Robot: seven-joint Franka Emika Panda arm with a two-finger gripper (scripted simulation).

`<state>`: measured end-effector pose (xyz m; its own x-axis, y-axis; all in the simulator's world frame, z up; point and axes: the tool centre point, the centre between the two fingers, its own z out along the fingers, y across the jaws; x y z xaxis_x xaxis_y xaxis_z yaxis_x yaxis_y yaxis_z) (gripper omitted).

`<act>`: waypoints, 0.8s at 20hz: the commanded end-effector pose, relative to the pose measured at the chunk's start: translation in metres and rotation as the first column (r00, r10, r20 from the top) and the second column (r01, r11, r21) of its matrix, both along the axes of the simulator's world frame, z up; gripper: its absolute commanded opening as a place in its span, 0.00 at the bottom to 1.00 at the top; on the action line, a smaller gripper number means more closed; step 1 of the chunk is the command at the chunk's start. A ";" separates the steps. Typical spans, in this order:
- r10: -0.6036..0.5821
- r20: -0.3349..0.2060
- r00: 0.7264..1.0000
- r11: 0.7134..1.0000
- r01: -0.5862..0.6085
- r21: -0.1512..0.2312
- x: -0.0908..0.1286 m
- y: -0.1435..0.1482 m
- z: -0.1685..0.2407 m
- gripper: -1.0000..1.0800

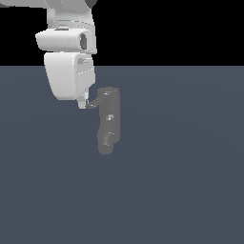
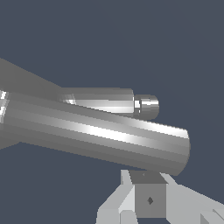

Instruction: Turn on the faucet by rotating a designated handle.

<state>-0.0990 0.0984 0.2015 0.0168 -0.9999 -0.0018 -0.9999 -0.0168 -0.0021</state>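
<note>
Handle (image 1: 94, 102) | stiff thin rod, likely slick | push near its free tip | my jaws' opening: cannot tell

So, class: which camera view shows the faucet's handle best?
The wrist view: the handle fills the frame as a long grey rod, its free end plain above the gripper. The exterior view shows the handle only as a small dark stub beside the faucet.
</note>
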 end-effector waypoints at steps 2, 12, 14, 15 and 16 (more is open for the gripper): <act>-0.003 -0.001 1.000 1.000 0.003 0.000 0.000 -0.015 0.000 0.00; -0.005 -0.001 1.000 1.000 0.005 -0.001 0.001 -0.071 0.000 0.00; -0.006 -0.002 1.000 1.000 0.006 -0.001 0.001 -0.083 0.000 0.00; -0.006 -0.002 1.000 1.000 0.006 -0.001 0.001 -0.088 0.000 0.00; -0.006 -0.002 1.000 1.000 0.006 -0.001 0.001 -0.094 0.000 0.00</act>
